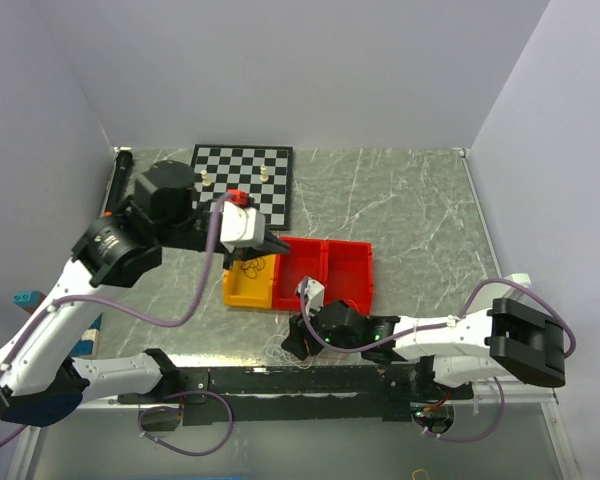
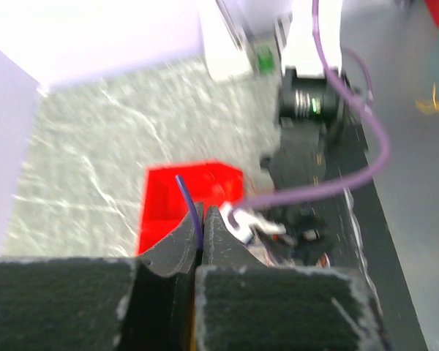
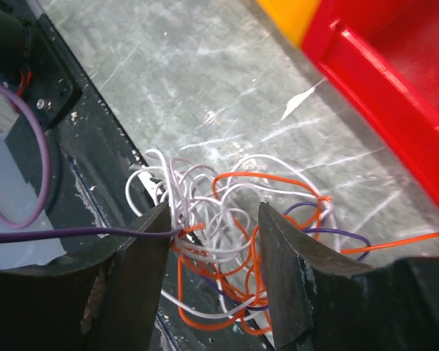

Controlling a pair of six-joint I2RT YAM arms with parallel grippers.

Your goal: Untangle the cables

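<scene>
The tangle of cables point(image 3: 230, 234), thin white, orange and purple wires in small loops, lies at the table's near edge, partly over the black base rail. My right gripper point(image 3: 214, 212) is open with its jaws on either side of the tangle, low over it. In the top view it point(image 1: 294, 340) is over the tangle's faint strands point(image 1: 278, 350). One purple wire point(image 3: 66, 234) runs taut leftward out of the tangle. My left gripper point(image 2: 203, 213) is shut on a thin blue-purple wire point(image 2: 190, 194). In the top view it point(image 1: 270, 243) hovers over the bins.
A yellow bin point(image 1: 238, 292) holding a thin dark wire loop point(image 1: 250, 267) stands beside a red two-part bin point(image 1: 352, 262) mid-table. A chessboard point(image 1: 245, 165) with a few pieces lies at the back. The black base rail point(image 1: 280, 380) runs along the near edge.
</scene>
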